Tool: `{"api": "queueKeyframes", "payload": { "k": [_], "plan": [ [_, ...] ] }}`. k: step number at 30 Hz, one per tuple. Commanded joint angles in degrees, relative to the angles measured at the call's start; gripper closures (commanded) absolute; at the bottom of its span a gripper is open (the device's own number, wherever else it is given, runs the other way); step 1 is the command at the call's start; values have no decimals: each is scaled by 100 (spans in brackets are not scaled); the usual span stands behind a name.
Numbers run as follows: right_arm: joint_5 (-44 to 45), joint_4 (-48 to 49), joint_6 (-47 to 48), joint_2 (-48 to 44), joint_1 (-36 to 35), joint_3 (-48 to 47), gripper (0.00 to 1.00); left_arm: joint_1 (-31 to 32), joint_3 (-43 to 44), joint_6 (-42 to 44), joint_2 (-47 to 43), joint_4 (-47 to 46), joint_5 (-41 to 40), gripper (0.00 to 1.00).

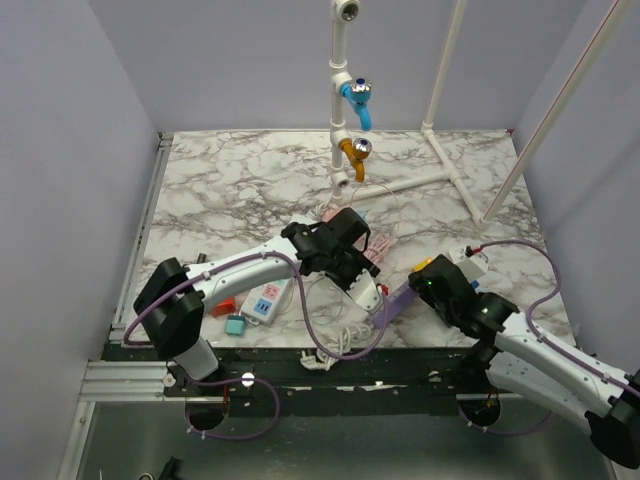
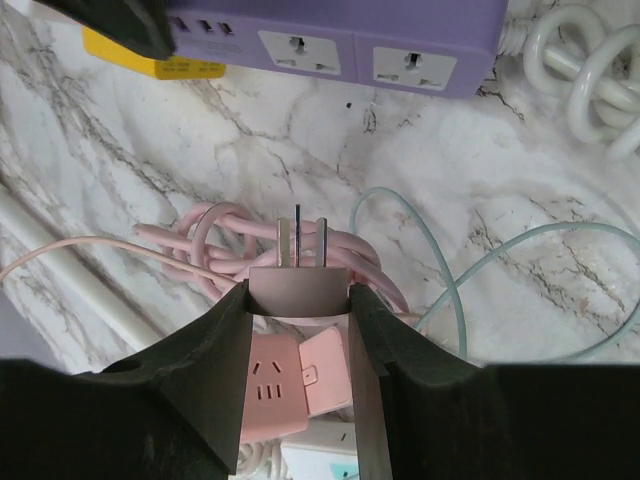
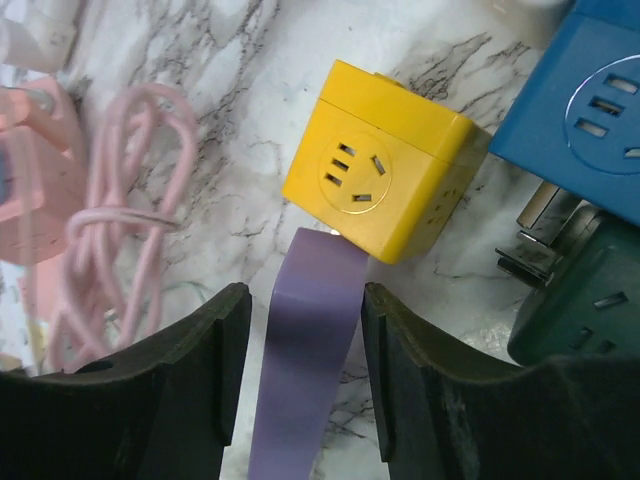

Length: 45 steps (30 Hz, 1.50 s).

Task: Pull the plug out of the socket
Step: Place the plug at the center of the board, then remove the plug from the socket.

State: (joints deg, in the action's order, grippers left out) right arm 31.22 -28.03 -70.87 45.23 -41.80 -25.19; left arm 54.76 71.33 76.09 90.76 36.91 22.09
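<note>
Plug (image 2: 298, 285), 3 prongs bare, pinched by left gripper (image 2: 298, 298); right gripper (image 3: 305, 300) straddles purple power strip (image 3: 310, 340) unclamped, likely steadying it.

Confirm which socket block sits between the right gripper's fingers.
The purple power strip, long and flat. The yellow cube lies beyond its end; the blue block and dark green block sit off to its side.

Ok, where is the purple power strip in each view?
Top external: purple power strip low, just right of centre.
Left wrist: strip along the top edge.
Right wrist: strip bottom centre, straddled by the right tool.
Shared landmark: yellow cube socket at its end.
</note>
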Motion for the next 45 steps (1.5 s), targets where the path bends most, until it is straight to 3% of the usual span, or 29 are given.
{"api": "queueKeyframes", "payload": {
  "k": [1, 10, 11, 12, 13, 17, 18, 26, 32, 38, 45],
  "plan": [
    [144, -540, 194, -814, -13, -37, 42, 121, 95, -405, 474, -334, 124, 100],
    [291, -831, 316, -1553, -18, -230, 35, 375, 768, -878, 1270, -302, -155, 99],
    [319, -798, 359, -1548, -13, -256, 35, 392, 805, -979, 1290, -305, -192, 89],
    [321, -756, 413, -1536, -15, -281, 34, 411, 824, -1044, 1297, -298, -252, 70],
    [327, -681, 464, -1522, -20, -291, 33, 415, 844, -1129, 1274, -286, -298, 58],
    [353, -393, 698, -1411, -13, -371, 32, 374, 805, -1451, 945, -237, -354, 20],
    [370, -316, 739, -1376, -18, -388, 31, 356, 785, -1547, 843, -224, -353, 2],
    [247, 412, 1274, -1029, -21, -604, 25, 24, 1396, -2176, -87, 779, -409, 2],
    [-353, 1456, 1719, -622, -16, -583, 22, -1082, 1971, -3127, -486, 1413, -198, 1],
    [-1207, 2588, 1945, 237, -14, -602, 20, -2159, 1308, -3946, -824, 1022, -45, 1],
    [-1780, 3802, 2130, 1547, -7, -473, 2, -2336, 577, -4328, -1184, 587, 82, 2]
  ]
}}
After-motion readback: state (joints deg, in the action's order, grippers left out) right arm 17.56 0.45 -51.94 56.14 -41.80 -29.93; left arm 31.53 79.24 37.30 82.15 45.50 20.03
